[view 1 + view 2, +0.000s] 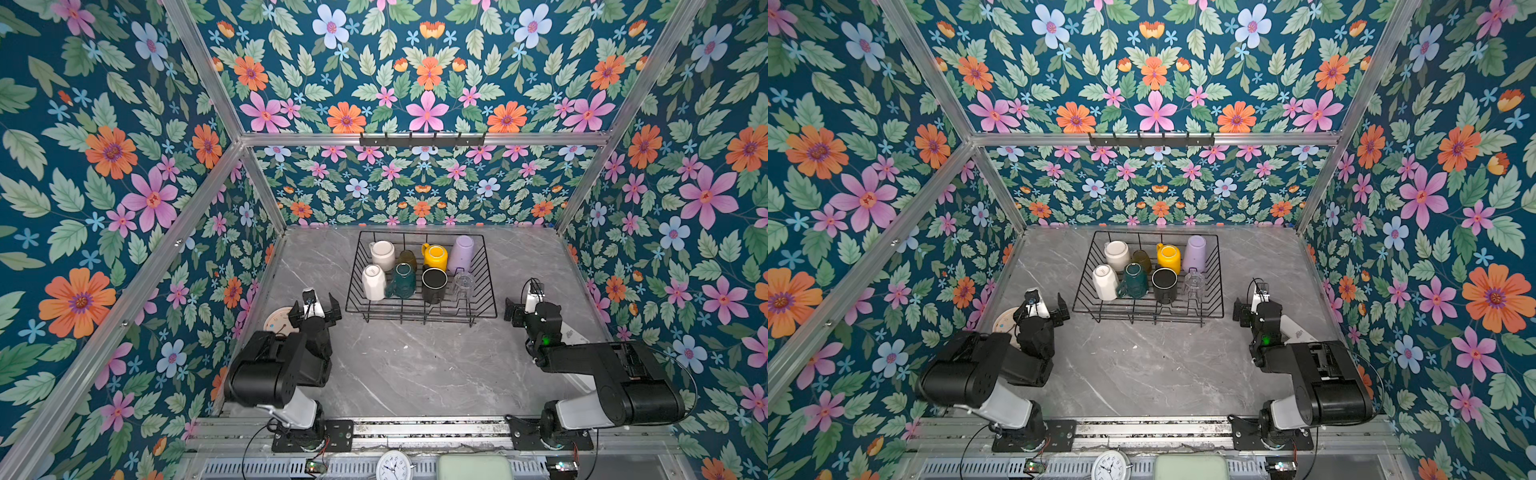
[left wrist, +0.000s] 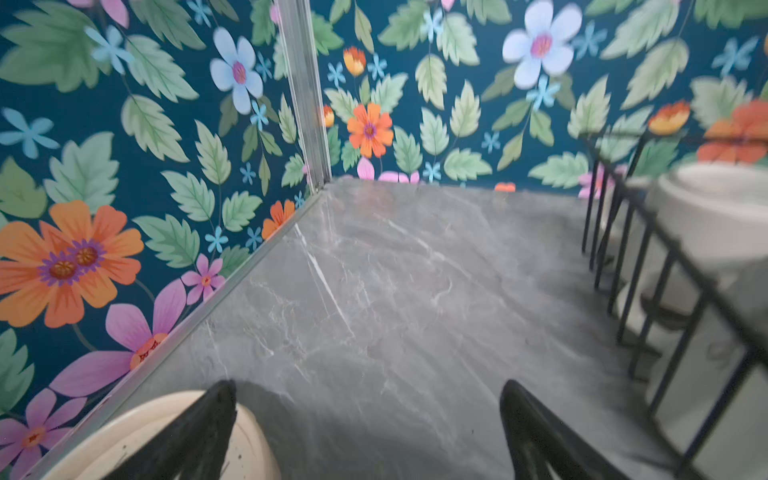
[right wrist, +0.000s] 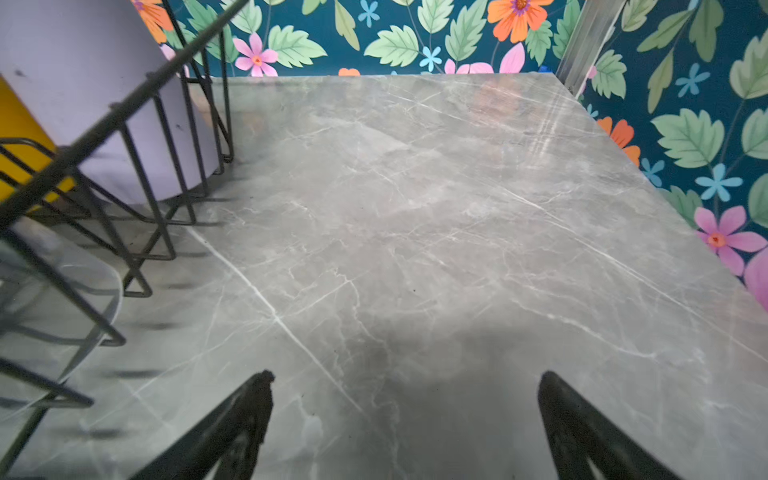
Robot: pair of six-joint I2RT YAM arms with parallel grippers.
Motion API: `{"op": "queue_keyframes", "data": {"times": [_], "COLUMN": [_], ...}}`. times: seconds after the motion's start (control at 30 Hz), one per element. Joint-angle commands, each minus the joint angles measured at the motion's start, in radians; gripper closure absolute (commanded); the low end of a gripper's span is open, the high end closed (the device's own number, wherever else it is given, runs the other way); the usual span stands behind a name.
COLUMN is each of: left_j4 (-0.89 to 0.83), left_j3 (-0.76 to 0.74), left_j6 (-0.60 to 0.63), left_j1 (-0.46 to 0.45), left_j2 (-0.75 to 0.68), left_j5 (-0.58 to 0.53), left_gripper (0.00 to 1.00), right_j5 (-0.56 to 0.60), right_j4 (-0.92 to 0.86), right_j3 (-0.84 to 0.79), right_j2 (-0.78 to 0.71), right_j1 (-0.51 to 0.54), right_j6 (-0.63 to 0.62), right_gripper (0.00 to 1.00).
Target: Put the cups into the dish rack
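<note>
1. Floral walls (image 1: 124, 187) close in on three sides, edged by an aluminium frame (image 1: 291, 139). A grey marble tabletop (image 1: 415, 374) lies under both my claws.
2. The dish rack (image 1: 487, 286) sits between my claws and slightly ahead, with a side wall just beside each.
3. I count eight cups inside.
   - Far row: cream mug (image 1: 383, 254), amber glass (image 1: 407, 261), yellow mug (image 1: 435, 257), lilac tumbler (image 1: 462, 253).
   - Near row: white mug (image 1: 373, 282), teal mug (image 1: 403, 281), black mug (image 1: 434, 284), clear glass (image 1: 463, 286).
   - I see no cup on the marble.
4. On my left claw (image 2: 368, 390) the jaws are spread wide with nothing between them. My right claw (image 3: 407, 378) is the same.
5. Judgement: loading looks finished. Any retreat should go straight back from the wire with no inward sweep. The clear glass, closest to my right claw, looks easiest to knock.
6. A cream plate (image 1: 277, 322) lies under my left claw's outer finger; I cannot tell whether they touch. I should lift before moving sideways.
7. A black hook rail (image 1: 422, 140) hangs on the far wall, high above both claws.
</note>
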Motion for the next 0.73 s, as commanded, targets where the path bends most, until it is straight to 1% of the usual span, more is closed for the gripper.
{"op": "queue_keyframes", "data": {"times": [0.0, 0.03, 0.1, 0.13, 0.17, 0.23, 0.7], "left_j4": [0.109, 0.054, -0.006, -0.091, -0.136, -0.098, -0.1], "left_j3": [0.021, 0.042, 0.093, 0.114, 0.129, 0.126, 0.123], "left_j6": [0.024, 0.014, 0.02, -0.013, -0.029, -0.02, -0.02], "left_j1": [-0.004, 0.0, 0.006, 0.022, 0.039, 0.045, 0.044], "left_j2": [0.007, -0.004, 0.01, -0.008, -0.015, -0.003, -0.006], "left_j5": [0.007, -0.002, -0.014, 0.008, 0.02, 0.028, 0.031], "left_gripper": [0.0, 0.0, 0.0, 0.0, 0.0, 0.0, 0.0], "right_j5": [-0.02, -0.024, -0.017, -0.018, -0.018, -0.011, -0.003], "right_j4": [0.095, 0.063, 0.078, 0.064, 0.059, 0.064, 0.058], "right_j3": [-0.001, 0.005, 0.009, 0.011, 0.011, 0.012, 0.016], "right_j2": [0.004, -0.007, 0.005, -0.001, -0.003, 0.001, 0.001], "right_j1": [-0.002, -0.002, -0.004, -0.004, -0.004, -0.004, -0.004], "right_j6": [-0.002, 0.0, 0.001, 0.001, 0.002, 0.005, 0.009], "right_gripper": [0.01, 0.01, 0.01, 0.01, 0.01, 0.01, 0.01]}}
